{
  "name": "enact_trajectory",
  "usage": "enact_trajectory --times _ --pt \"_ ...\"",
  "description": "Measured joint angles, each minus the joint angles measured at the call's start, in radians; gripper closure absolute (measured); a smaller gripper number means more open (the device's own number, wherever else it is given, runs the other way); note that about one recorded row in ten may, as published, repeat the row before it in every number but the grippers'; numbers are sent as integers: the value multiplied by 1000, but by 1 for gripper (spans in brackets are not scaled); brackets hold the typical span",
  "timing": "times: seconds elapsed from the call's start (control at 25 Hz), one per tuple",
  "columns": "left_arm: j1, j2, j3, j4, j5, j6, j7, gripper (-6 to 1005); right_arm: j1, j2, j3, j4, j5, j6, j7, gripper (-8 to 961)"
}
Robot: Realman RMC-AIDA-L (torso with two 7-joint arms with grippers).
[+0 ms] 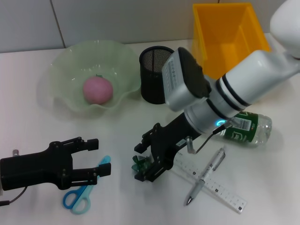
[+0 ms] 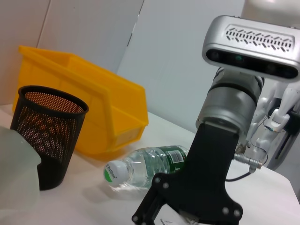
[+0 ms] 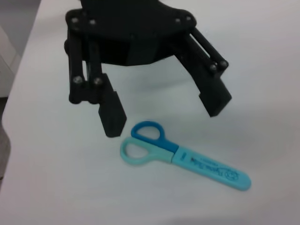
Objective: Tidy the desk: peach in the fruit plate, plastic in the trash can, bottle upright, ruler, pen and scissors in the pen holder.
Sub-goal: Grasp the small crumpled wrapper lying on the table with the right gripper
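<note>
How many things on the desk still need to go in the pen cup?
3. The scissors lie by the left gripper. The pen lies across the ruler, beside the right gripper. The cup looks empty, though its bottom is hidden.

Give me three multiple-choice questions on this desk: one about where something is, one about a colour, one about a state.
1. Where is the peach? A) in the green plate B) on the floor C) inside a drawer.
2. What colour is the bin? A) red B) yellow C) black.
3. The left gripper, above the scissors, has its jaws: A) shut on the scissors B) shut on nothing C) open.
Key: 1 A, it lies in the plate's hollow; 2 B, its walls are yellow; 3 C, a gap shows between the jaws. The right gripper is low by the ruler.
</note>
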Motion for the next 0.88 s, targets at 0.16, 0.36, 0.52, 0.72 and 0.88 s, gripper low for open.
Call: enact_trajectory --times 0.16,0.36,0.52,0.72,0.88 --pt "0 -1 -3 -1 0 -1 -2 124 -5 1 -78 2 55 54 -14 191" --pt "1 -2 -5 -1 0 -2 -9 124 -5 1 -100 15 58 76 -17 191" --pt "1 -2 -5 -1 0 -7 -13 124 -5 0 -106 16 58 83 -17 192" --pt "0 -3 -4 -1 0 -7 -14 124 -6 -1 -106 16 55 84 -12 194" --pt "0 -3 -4 -1 0 -8 -14 124 -14 -1 -107 15 54 94 -11 196"
